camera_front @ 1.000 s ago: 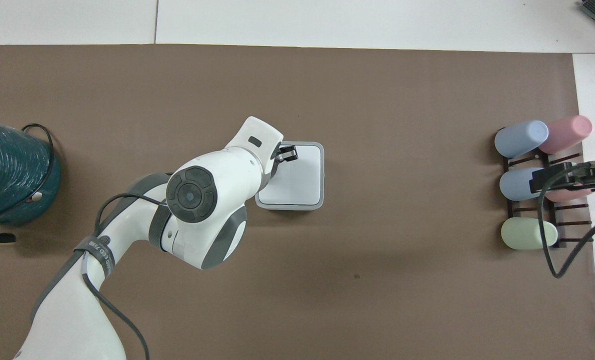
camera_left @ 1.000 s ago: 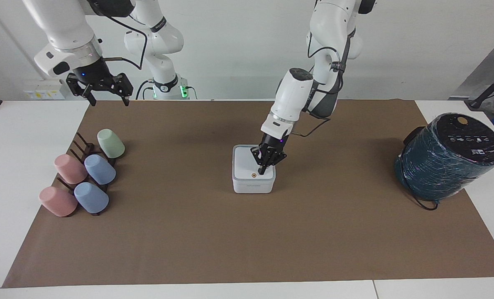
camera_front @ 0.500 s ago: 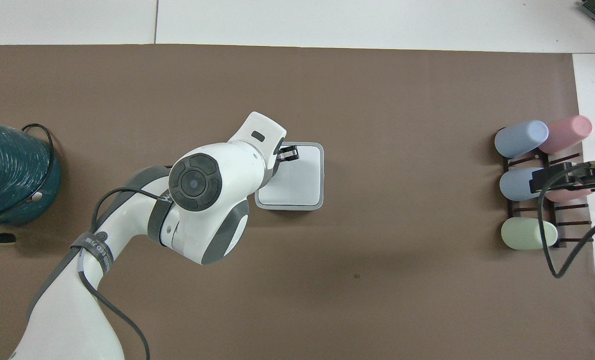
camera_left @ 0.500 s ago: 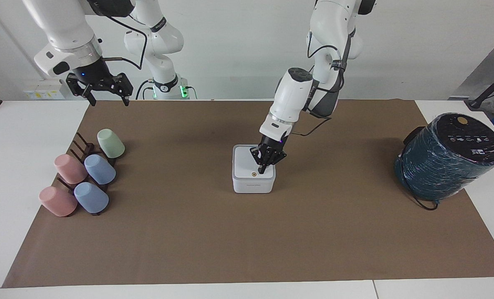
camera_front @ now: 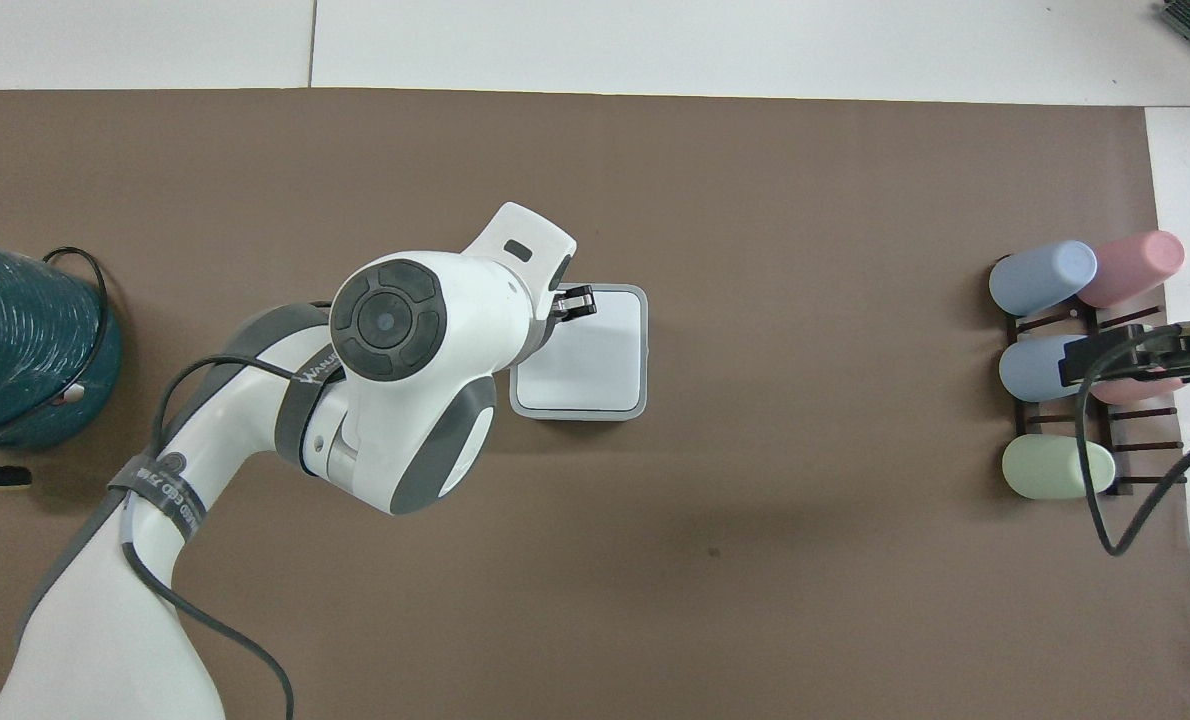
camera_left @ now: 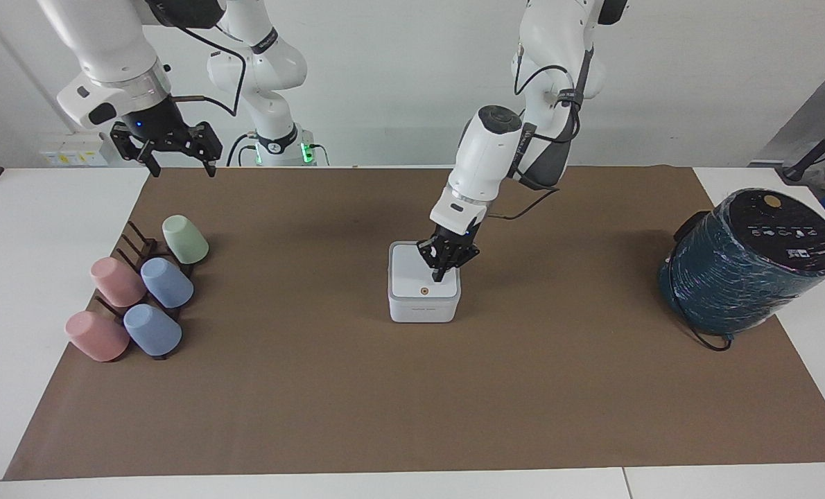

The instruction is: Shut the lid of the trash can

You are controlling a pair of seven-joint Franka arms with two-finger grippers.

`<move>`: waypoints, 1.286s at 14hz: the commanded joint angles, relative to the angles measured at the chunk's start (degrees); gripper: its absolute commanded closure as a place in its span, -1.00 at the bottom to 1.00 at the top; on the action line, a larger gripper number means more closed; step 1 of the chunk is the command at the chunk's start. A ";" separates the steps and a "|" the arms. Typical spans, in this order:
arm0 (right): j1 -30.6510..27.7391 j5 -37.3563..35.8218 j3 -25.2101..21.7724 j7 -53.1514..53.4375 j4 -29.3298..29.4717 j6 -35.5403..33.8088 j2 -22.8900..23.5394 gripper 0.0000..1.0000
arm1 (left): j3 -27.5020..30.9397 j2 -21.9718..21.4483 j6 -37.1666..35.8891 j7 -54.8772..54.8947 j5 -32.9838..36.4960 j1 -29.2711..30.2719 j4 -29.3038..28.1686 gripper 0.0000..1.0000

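The trash can [camera_left: 423, 309] is a small white square box in the middle of the brown mat, also seen from above [camera_front: 595, 352]. Its lid [camera_left: 411, 274] lies flat on the box, with an orange dot near the edge farther from the robots. My left gripper [camera_left: 439, 276] is shut and points down over the lid's edge toward the left arm's end. Its tip is at or just above the lid, holding nothing. In the overhead view the left gripper [camera_front: 577, 301] shows at the lid's corner. My right gripper [camera_left: 182, 168] waits open in the air at the right arm's end.
A large dark teal cylinder [camera_left: 749, 260] with a black top and a cable stands at the left arm's end. A dark rack with several pastel cups [camera_left: 139, 291] lies at the right arm's end. The brown mat [camera_left: 412, 402] covers most of the white table.
The left arm has drawn up a little, lifting its shut gripper tip slightly from the lid. The lid, the trash can and the right arm have not moved.
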 commanded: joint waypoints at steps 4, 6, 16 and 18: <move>-0.28 0.74 0.07 -1.19 -0.55 0.24 -0.86 -1.00 | -0.17 -1.55 -18.89 6.07 0.00 6.36 11.33 1.00; -0.28 0.83 0.07 -1.19 -0.55 0.24 -0.86 -1.00 | 0.01 -3.48 -23.21 11.77 -0.17 9.79 12.31 1.00; -0.28 0.74 0.07 -1.19 -0.55 0.24 -0.86 -1.00 | 0.36 -10.60 -37.19 38.77 0.00 24.30 11.52 0.93; -0.28 0.74 0.07 -1.19 -0.55 0.24 -0.86 -1.00 | 0.71 -11.13 -39.38 39.66 0.35 25.09 11.43 0.88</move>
